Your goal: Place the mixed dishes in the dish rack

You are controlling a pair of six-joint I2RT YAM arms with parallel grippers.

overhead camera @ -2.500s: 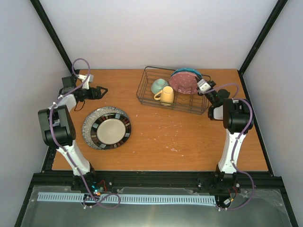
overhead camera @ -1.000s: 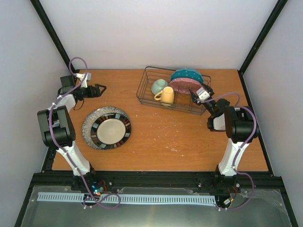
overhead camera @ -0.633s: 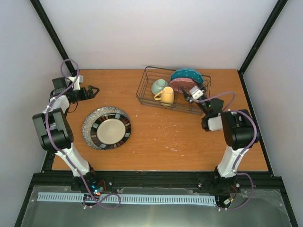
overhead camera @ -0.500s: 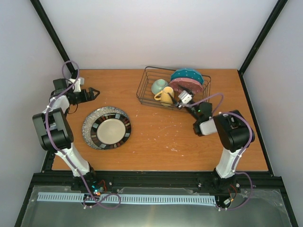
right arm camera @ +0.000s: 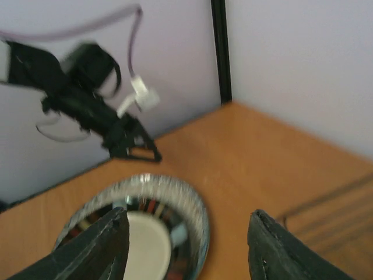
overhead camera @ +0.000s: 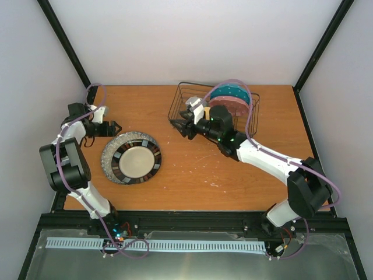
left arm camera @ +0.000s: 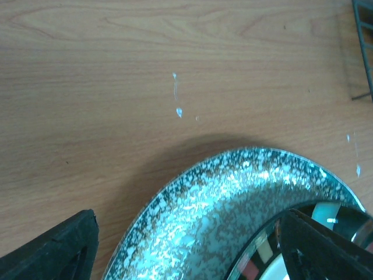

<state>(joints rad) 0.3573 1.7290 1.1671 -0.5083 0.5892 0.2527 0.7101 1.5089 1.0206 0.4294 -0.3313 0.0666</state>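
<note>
With left fingers wide open and right fingers part open, both empty, the stiff, slick dark-rimmed cream plate (overhead camera: 139, 161) likely needs a rim pinch.

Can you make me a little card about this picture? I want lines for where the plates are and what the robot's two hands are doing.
In the rack: teal plate and pink plate, standing on edge in the dish rack
On the table: grey speckled plate, lying flat, with the cream plate on top of it
Left gripper: open, holding nothing, just beyond the grey plate's far edge
Right gripper: part open, holding nothing, in front of the rack's left end, facing the stacked plates
</note>
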